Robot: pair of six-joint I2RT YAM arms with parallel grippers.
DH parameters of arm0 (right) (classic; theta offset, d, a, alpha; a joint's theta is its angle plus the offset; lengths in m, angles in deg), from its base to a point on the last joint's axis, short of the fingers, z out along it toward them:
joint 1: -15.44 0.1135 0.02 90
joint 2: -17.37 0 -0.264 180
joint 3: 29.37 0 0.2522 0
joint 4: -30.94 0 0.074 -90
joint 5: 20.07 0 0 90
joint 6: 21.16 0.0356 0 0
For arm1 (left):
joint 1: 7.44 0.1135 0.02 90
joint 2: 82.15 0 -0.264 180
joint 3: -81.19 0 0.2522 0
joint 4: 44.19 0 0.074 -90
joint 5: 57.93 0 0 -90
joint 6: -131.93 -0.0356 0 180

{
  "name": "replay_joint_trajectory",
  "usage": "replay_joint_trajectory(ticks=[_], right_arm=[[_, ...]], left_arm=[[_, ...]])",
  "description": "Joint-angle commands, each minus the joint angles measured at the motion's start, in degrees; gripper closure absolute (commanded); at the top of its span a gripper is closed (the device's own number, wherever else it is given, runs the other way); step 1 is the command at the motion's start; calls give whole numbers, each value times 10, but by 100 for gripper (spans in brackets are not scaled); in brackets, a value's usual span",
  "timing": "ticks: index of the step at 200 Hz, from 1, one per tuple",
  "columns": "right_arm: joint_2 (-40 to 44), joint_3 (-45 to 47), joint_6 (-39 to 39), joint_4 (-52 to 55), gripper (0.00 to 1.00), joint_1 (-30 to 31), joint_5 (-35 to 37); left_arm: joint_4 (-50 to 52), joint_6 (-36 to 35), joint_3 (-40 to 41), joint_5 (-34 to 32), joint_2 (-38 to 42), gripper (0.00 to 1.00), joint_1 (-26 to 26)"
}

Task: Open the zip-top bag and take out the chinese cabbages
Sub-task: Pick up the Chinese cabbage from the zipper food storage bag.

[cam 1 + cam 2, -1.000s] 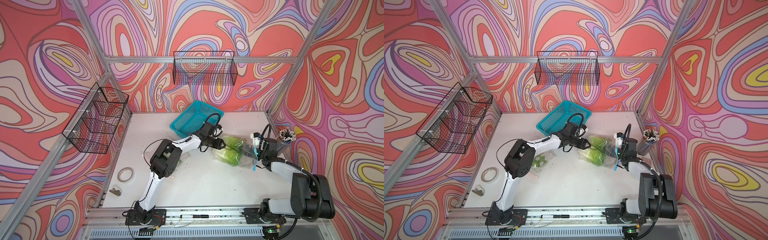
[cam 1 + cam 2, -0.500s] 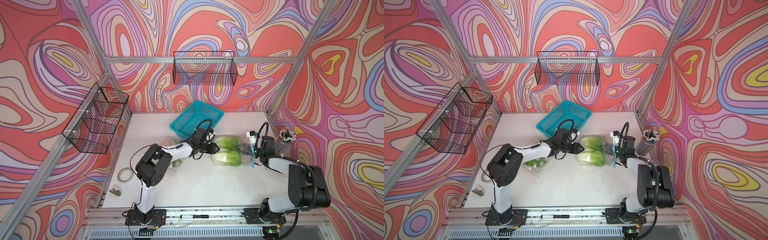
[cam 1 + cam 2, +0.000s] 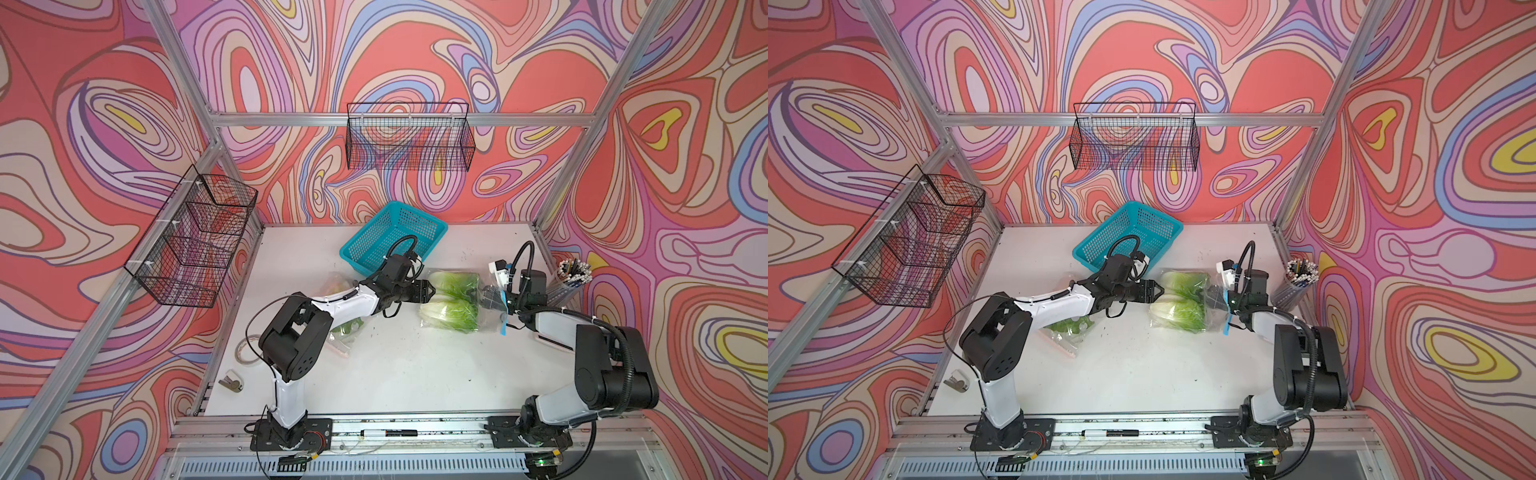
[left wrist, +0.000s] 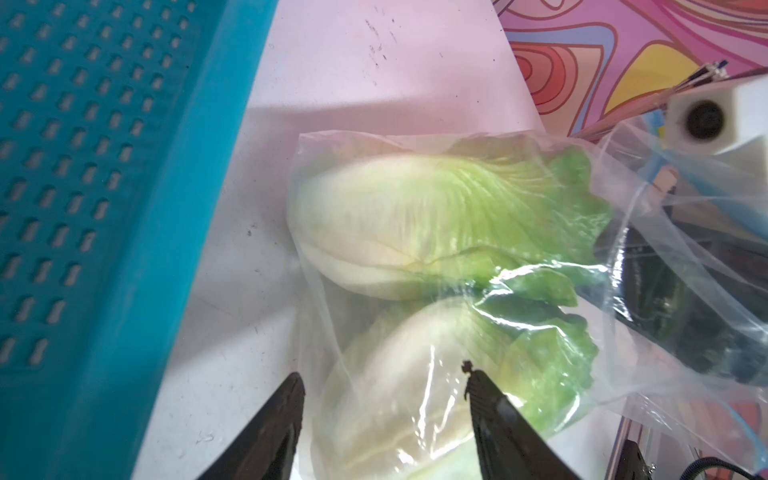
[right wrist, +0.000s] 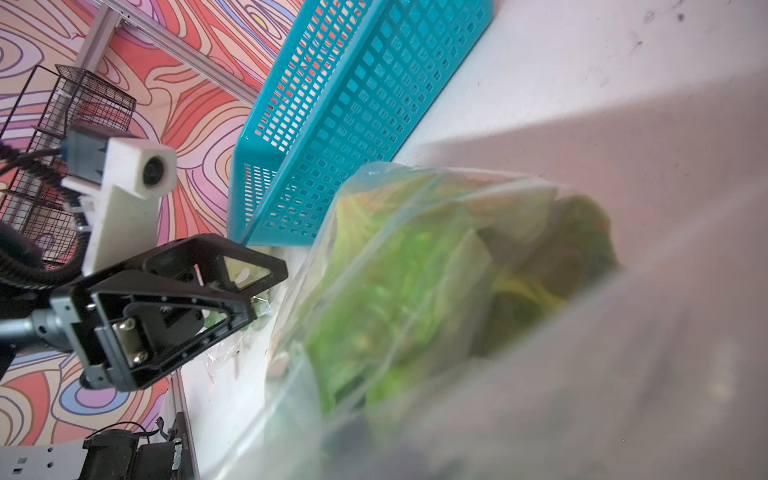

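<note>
The clear zip-top bag [image 3: 489,321] lies flat on the white table with two chinese cabbages in it, side by side: a far one [image 3: 451,280] and a near one [image 3: 451,313], white bases pointing left. In the left wrist view my left gripper [image 4: 382,374] is open, its black fingertips straddling the bag's closed bottom end at the near cabbage's [image 4: 415,345] base. My right gripper [image 3: 491,297] is shut on the bag's mouth end, by the blue zip strip [image 3: 504,322]. In the right wrist view the bag film hides its jaws and the leaves [image 5: 395,291] show through it.
A teal plastic basket [image 3: 395,243] stands just behind the left gripper. A second clear bag with green leaves [image 3: 1069,328] lies under the left forearm. A cup of pens [image 3: 569,278] stands at the right wall. A tape roll [image 3: 243,355] and a clip [image 3: 230,380] lie near left.
The bag still lies flat. The left jaws opened a little more at the bag's bottom end. The right gripper stayed shut and shifted slightly left.
</note>
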State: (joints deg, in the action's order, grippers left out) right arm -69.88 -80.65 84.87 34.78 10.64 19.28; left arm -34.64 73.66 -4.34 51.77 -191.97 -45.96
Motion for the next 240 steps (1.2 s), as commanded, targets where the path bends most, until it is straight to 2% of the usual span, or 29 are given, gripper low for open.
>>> replay_joint_trajectory(ticks=[1,21,50,79,112,175,220,240], right_arm=[[2,-11,-40,25,96,3,-10],[3,-9,-48,31,96,3,-7],[5,-6,-45,27,95,3,-6],[15,0,-33,11,96,3,-2],[23,18,18,-42,97,5,-10],[44,36,30,-47,98,15,8],[40,23,54,-43,100,15,29],[46,18,62,-30,100,15,30]], left_arm=[[24,3,-35,28,-36,33,11],[8,12,-45,46,-58,30,18],[-30,46,-44,89,-83,31,27],[-20,51,-33,86,-77,33,26],[-14,48,-24,82,-69,37,24],[-63,76,-20,100,-75,69,17],[-82,86,12,85,-53,100,17],[-84,87,26,72,-38,100,17]])
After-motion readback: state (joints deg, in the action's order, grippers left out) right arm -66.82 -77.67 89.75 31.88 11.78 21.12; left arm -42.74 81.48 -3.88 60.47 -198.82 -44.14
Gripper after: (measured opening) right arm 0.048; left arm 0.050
